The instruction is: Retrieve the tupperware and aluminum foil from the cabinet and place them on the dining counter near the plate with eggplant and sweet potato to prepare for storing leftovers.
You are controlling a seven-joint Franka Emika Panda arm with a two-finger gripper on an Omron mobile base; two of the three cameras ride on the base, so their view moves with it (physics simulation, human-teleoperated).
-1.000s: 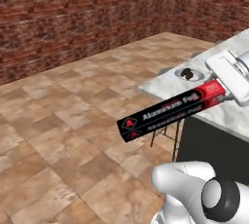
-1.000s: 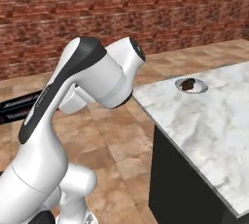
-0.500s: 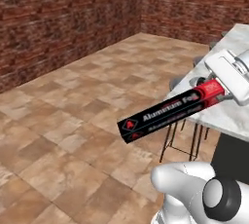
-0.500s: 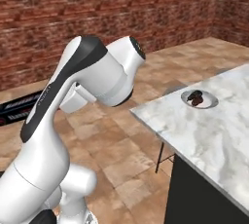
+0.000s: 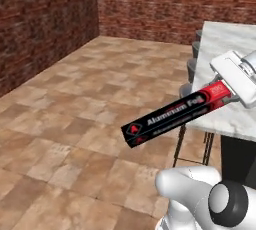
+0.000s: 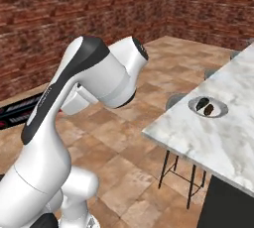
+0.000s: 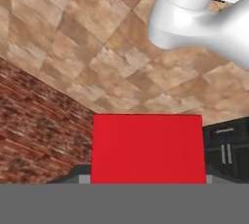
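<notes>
Foil box in transit: the gripper (image 5: 231, 90) was clamped on the red end of the aluminum foil (image 5: 176, 116), and the long black box jutted out sideways over the floor, black end angled slightly down. In the hand view the red end (image 7: 147, 149) sat square between the fingers.

Risk, as judged: a one-ended hold on a long box leaves most of its length unsupported; any quick swing of the arm or jolt of the base could let it pivot or slip out. The free end hung near the round-seated stools (image 5: 189, 90), so a turn toward the dining counter (image 6: 225, 140) might clip one. On setting down, the box could sweep into the plate (image 6: 208, 107) with its dark food pieces, which sat close to the slab's near edge.

Surface and room: white-grey veined marble on a dark base, smooth and probably slick under a cardboard box. Tan and brown stone-tile floor (image 5: 75, 104). Red-brown brick walls (image 6: 59, 19) all round. Dark floor cabinets with silver bar handles (image 7: 226, 152) seen in the hand view.
</notes>
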